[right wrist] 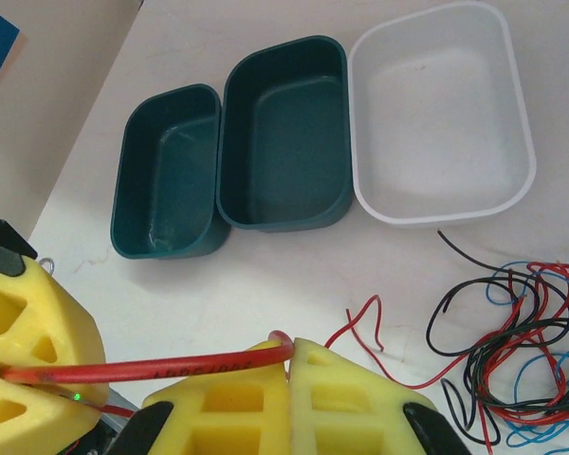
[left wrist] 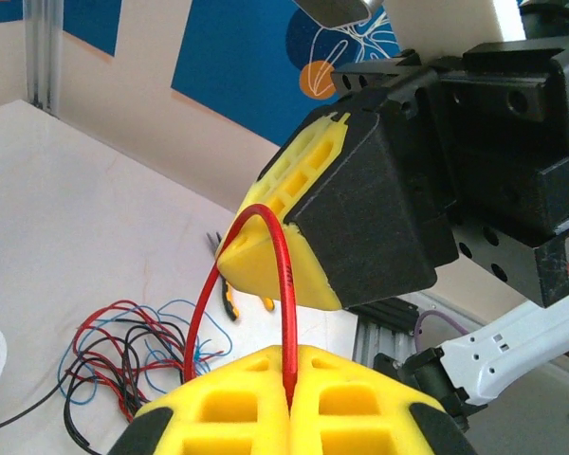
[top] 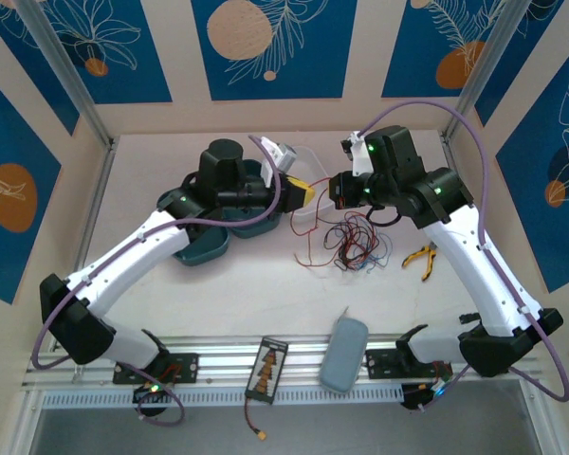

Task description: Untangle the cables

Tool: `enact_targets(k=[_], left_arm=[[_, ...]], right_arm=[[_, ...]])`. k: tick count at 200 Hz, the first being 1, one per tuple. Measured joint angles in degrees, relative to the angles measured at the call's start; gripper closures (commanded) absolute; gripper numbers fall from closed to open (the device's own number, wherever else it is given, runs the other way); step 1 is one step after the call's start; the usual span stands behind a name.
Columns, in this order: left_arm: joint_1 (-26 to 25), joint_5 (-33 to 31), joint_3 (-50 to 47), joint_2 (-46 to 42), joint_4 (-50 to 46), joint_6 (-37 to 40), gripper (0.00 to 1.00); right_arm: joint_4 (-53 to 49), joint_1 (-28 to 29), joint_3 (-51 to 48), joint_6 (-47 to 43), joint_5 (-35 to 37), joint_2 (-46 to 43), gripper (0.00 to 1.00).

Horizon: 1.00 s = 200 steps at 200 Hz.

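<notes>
Top view: dark green trays (top: 201, 248) mostly covered by the left arm (top: 142, 246); single strands of the cables (top: 356, 242) too thin to trace.
Left wrist: red wire (left wrist: 284, 294) end vanishes into the seam of the left gripper (left wrist: 289, 365), fingers (left wrist: 228, 408) cropped by the lower frame edge.
Right wrist: tangle runs off the right and lower frame edges.

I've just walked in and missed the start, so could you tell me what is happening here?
The left gripper and the right gripper are each shut on the same red wire, which arches between them above the table. The rest of the cables lie in a tangle on the table, near three empty trays.
</notes>
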Motion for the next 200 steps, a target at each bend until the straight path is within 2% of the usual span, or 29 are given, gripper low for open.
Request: enact_targets(k=[7, 22, 42, 91, 125, 162, 200], left_arm=[[0.00, -0.31, 0.20, 0.00, 0.02, 0.20, 1.00], [0.00, -1.07, 0.68, 0.11, 0.07, 0.35, 1.00], [0.02, -2.23, 1.90, 0.48, 0.13, 0.31, 1.00], [0.26, -4.83, 10.60, 3.10, 1.27, -1.53, 1.00], [1.38, -6.49, 18.25, 5.53, 1.97, -2.54, 1.00], [3.91, -7.21, 24.98, 10.25, 4.55, -3.80, 1.00], [6.62, -9.81, 28.92, 16.09, 6.99, -3.74, 1.00]], right_arm=[[0.00, 0.00, 0.00, -0.07, 0.02, -0.04, 0.97], [0.04, 0.00, -0.13, 0.00, 0.42, -0.28, 0.71], [0.35, -0.02, -1.99, 0.46, 2.21, -1.84, 0.45], [1.55, -2.84, -13.88, 4.04, 6.49, -14.12, 0.32], [1.60, -7.26, -19.39, 7.19, 8.02, -23.04, 0.30], [0.98, -11.21, -21.92, 9.75, 9.70, -24.50, 0.28], [1.38, -12.07, -26.32, 11.52, 10.45, -24.41, 0.17]])
